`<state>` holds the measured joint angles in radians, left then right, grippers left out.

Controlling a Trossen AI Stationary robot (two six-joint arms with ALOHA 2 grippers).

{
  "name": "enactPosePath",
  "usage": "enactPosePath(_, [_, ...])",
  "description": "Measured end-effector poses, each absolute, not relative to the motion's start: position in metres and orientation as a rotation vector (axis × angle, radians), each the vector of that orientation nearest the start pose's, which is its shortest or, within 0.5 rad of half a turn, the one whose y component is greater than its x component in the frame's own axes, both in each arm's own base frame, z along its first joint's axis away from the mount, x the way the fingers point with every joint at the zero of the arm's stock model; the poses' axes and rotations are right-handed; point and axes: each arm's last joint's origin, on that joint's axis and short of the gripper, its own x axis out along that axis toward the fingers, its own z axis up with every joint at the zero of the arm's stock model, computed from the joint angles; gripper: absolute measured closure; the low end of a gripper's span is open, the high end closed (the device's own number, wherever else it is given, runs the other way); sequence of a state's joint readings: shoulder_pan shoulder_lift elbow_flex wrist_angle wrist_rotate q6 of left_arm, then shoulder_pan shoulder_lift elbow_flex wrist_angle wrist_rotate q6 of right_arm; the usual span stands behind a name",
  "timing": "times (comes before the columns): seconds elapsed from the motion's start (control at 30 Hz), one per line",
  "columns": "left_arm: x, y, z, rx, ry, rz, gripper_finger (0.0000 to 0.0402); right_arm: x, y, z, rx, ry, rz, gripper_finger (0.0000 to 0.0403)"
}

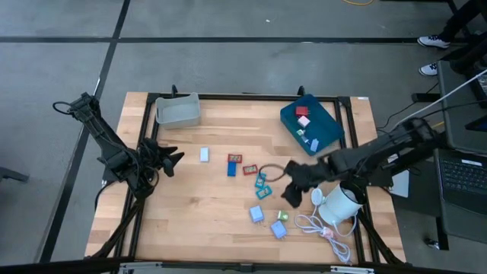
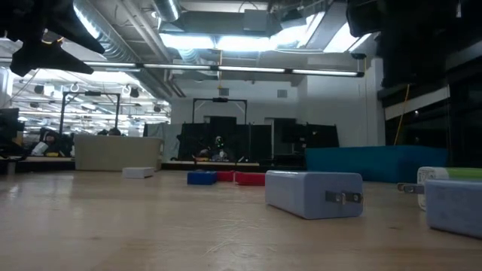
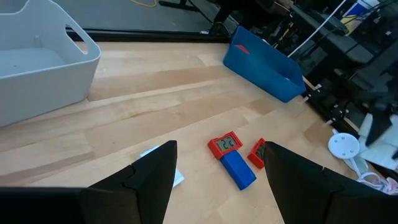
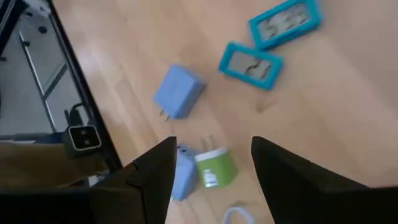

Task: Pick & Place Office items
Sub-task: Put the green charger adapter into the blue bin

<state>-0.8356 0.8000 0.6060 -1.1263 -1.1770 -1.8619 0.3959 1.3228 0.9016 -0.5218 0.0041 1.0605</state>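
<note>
Small office items lie scattered mid-table: a pale blue piece (image 1: 204, 154), a red display (image 1: 234, 158), a dark blue block (image 1: 231, 169), another red piece (image 1: 249, 169), teal displays (image 1: 262, 183), light blue plug blocks (image 1: 257, 214) and a green plug (image 1: 283, 215). My left gripper (image 1: 176, 160) hovers open to the left of them; its wrist view looks past the open gripper (image 3: 219, 149) at the red display (image 3: 224, 144) and dark blue block (image 3: 238, 169). My right gripper (image 1: 289, 190) hangs open above the green plug (image 4: 214, 168) and a light blue block (image 4: 179, 92), touching neither.
A grey tray (image 1: 178, 110) sits at the far left and a blue tray (image 1: 310, 122), with a few pieces in it, at the far right. A white round object with a coiled cable (image 1: 335, 205) lies near the right edge. A black frame (image 1: 144, 183) borders the table.
</note>
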Motion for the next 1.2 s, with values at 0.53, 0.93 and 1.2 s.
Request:
enactPosePath(0.53, [0.092,-0.062,0.227,-0.641,0.218,0.71,0.0167,0.249,0.153,0.175,0.669,1.266,-0.074,0.0188])
enactPosePath(0.93, [0.092,-0.062,0.227,-0.625,0.225,0.708,0.0167,0.256,0.157,0.16,0.651,1.291,-0.044,0.0188])
enactPosePath(1.2, [0.092,-0.062,0.227,-0.624,0.225,0.708,0.0167,0.26,0.16,0.15,0.652,1.298,-0.044,0.0188])
